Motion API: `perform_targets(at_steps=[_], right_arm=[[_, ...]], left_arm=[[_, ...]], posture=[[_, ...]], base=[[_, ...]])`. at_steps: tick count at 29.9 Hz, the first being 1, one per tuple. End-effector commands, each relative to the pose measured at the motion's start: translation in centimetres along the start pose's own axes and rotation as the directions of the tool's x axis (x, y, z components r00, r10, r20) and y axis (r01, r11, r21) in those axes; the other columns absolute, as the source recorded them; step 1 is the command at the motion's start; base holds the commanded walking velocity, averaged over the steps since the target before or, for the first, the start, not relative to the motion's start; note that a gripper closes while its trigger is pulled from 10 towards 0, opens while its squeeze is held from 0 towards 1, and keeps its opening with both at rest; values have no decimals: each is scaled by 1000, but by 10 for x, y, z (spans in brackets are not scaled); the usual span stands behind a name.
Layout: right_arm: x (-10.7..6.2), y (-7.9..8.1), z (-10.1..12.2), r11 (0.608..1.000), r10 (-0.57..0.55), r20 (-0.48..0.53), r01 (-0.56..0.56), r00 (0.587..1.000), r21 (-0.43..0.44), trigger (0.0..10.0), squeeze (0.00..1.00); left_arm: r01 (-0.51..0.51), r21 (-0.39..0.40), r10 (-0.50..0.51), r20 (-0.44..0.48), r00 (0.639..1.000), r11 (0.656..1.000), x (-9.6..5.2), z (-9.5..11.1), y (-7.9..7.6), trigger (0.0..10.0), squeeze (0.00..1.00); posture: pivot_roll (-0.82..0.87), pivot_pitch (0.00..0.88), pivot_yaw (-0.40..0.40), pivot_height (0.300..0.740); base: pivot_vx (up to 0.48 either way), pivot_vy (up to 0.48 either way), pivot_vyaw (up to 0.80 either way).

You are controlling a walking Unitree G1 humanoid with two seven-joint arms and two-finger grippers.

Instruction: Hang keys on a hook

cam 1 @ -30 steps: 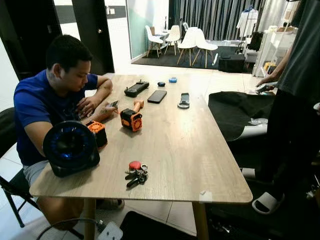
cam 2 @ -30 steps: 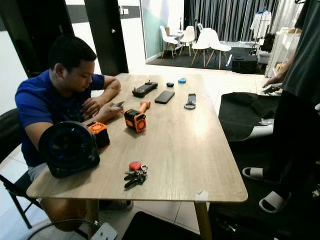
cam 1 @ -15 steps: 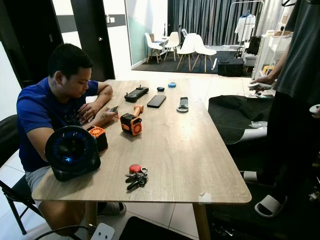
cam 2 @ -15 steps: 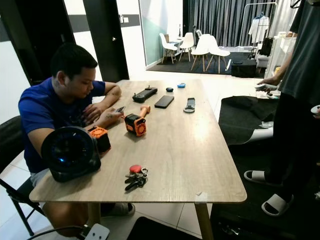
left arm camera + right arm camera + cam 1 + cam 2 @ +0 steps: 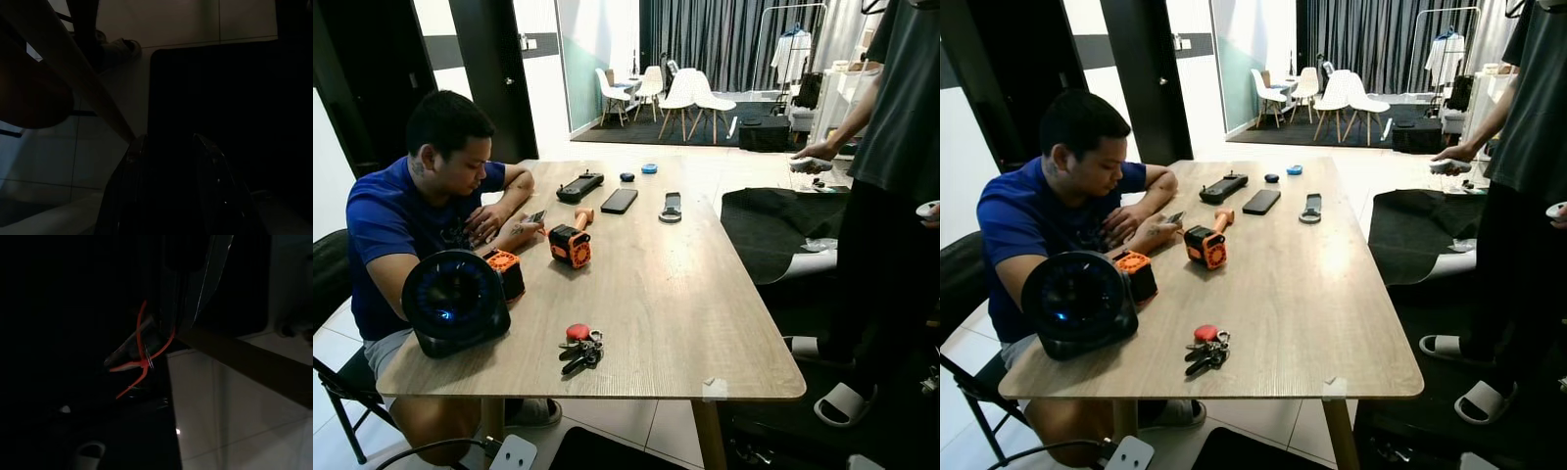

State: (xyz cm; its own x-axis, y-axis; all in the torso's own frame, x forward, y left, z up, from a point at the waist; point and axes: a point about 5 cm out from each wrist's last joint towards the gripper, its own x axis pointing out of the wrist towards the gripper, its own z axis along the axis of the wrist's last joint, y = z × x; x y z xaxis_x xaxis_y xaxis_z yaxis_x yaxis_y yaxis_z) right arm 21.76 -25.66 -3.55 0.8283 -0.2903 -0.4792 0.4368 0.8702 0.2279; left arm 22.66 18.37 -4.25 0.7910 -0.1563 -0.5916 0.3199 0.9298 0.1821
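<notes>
Lying near the front edge of the wooden counter (image 5: pixel 685 294), the keys (image 5: pixel 579 346) with a red tag touch nothing else.

The left claw (image 5: pixel 168 147) hangs low in the dark, its two fingers a little apart and empty. For the right claw, I cannot tell its state; that view is half dark. Left of the keys stands a round black fan (image 5: pixel 455 299), behind it a seated person (image 5: pixel 406 211). A standing person (image 5: pixel 891 186) is cut off at the right.
</notes>
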Motion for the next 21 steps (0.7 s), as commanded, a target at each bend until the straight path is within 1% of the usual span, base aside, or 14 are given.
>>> perform_targets(at_steps=[1, 2, 3, 4, 5, 6, 7, 8, 10, 14, 16, 19, 21], right_arm=[[0, 21, -10, 985, 143, -63, -148, 988, -90, 10000, 0], [0, 21, -10, 985, 143, -63, -148, 988, -90, 10000, 0], [-3, 32, -19, 960, 221, -113, -236, 969, -148, 10000, 0], [-5, 39, -25, 940, 265, -145, -289, 953, -183, 10000, 0], [-5, 39, -25, 940, 265, -145, -289, 953, -183, 10000, 0], [-7, 44, -30, 923, 295, -169, -326, 940, -204, 10000, 0], [-9, 48, -35, 911, 315, -186, -351, 931, -215, 10000, 0], [-9, 48, -35, 911, 315, -186, -351, 931, -215, 10000, 0], [-14, 54, -45, 899, 336, -221, -382, 916, -216, 10000, 0], [-17, 56, -52, 898, 339, -244, -390, 909, -204, 10000, 0], [-21, 56, -58, 899, 336, -265, -391, 904, -195, 10000, 0], [-22, 55, -60, 900, 334, -273, -391, 902, -193, 10000, 0], [-25, 53, -66, 901, 324, -292, -388, 900, -195, 10000, 0]], left_arm=[[16, 4, -16, 18, 1000, 1000, 2, 3, -3, 10000, 0], [16, 4, -16, 18, 1000, 1000, 2, 3, -3, 10000, 0], [46, -4, -46, 53, 998, 999, 2, 6, -7, 10000, 0], [68, -7, -67, 79, 995, 998, 2, 8, -9, 10000, 0], [68, -7, -67, 79, 995, 998, 2, 8, -9, 10000, 0], [112, -9, -111, 100, 989, 994, 1, 9, -14, 10000, 0], [175, 13, -175, 114, 978, 984, 0, 9, -20, 10000, 0], [175, 13, -175, 114, 978, 984, 0, 9, -20, 10000, 0], [275, 45, -279, 109, 954, 960, -3, 7, -29, 10000, 0], [298, 55, -302, 103, 948, 953, -3, 6, -31, 10000, 0], [299, 62, -304, 106, 947, 952, -3, 7, -31, 10000, 0], [299, 64, -305, 108, 946, 952, -3, 7, -30, 10000, 0], [291, 67, -297, 105, 949, 954, -3, 7, -28, 10000, 0]], posture=[[39, 27, 63, 740], [39, 27, 63, 740], [41, 29, 62, 740], [41, 29, 62, 740], [41, 29, 62, 740], [44, 32, 61, 740], [44, 32, 61, 740], [44, 32, 61, 740], [51, 39, 70, 740], [50, 40, 72, 740], [55, 45, 79, 740], [55, 45, 79, 740], [62, 49, 81, 740]], base=[[0, 0, 0], [0, 0, 0], [0, 0, 0], [0, 0, 0], [0, 0, 0], [0, 0, 0], [0, 0, 0], [0, 0, 0], [0, 0, 0], [0, 0, 0], [0, 0, 0], [0, 0, 0], [0, 0, 0]])
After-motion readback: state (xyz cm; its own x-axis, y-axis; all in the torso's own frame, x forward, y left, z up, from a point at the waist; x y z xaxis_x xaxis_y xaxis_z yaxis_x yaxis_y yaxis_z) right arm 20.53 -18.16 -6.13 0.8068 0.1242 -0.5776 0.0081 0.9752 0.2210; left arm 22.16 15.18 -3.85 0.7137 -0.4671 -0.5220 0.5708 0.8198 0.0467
